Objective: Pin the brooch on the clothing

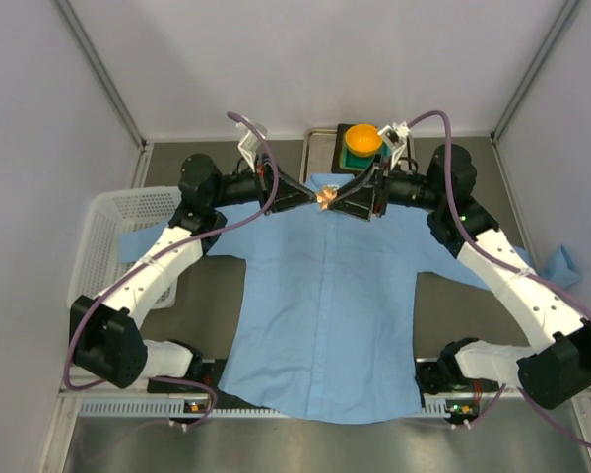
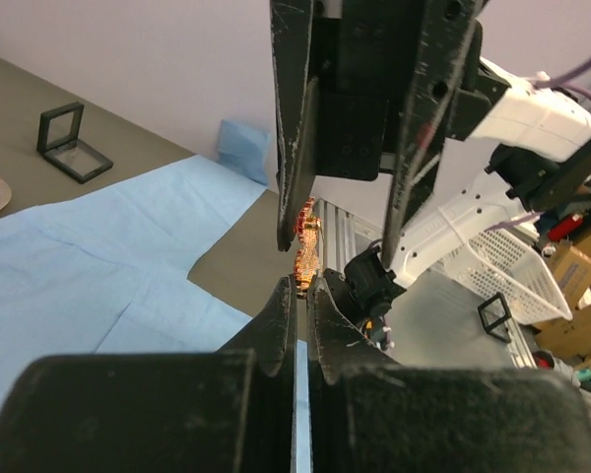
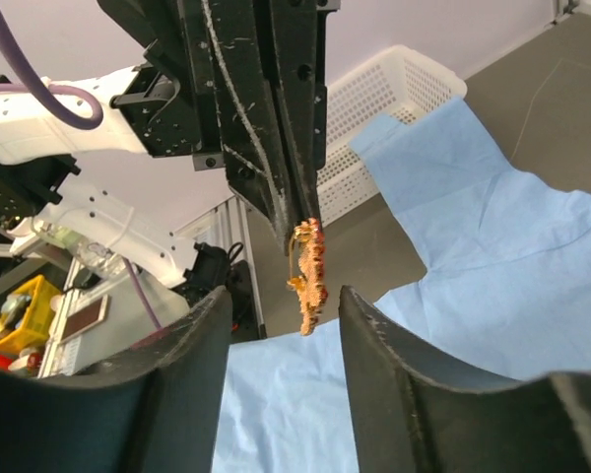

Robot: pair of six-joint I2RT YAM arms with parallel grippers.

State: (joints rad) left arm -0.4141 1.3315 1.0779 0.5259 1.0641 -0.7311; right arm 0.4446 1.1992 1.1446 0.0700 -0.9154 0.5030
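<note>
The brooch [image 1: 325, 197], a tiny red-orange pin, hangs in the air above the collar end of the light blue shirt [image 1: 320, 315]. My left gripper [image 2: 302, 286] is shut on the brooch's [image 2: 306, 246] lower end. My right gripper [image 3: 281, 301] is open, with its fingers standing on either side of the brooch [image 3: 310, 276] and not touching it. In the top view the two grippers meet tip to tip, the left gripper [image 1: 313, 197] coming from the left and the right gripper [image 1: 341, 200] from the right. The shirt [image 3: 532, 256] lies flat on the table below.
A white basket [image 1: 108, 236] stands at the left edge under the left arm. An orange bowl [image 1: 363, 140] on a green block sits just behind the collar. A small blue cloth [image 1: 563, 264] lies at the far right. Black frames [image 2: 74, 143] stand on the table.
</note>
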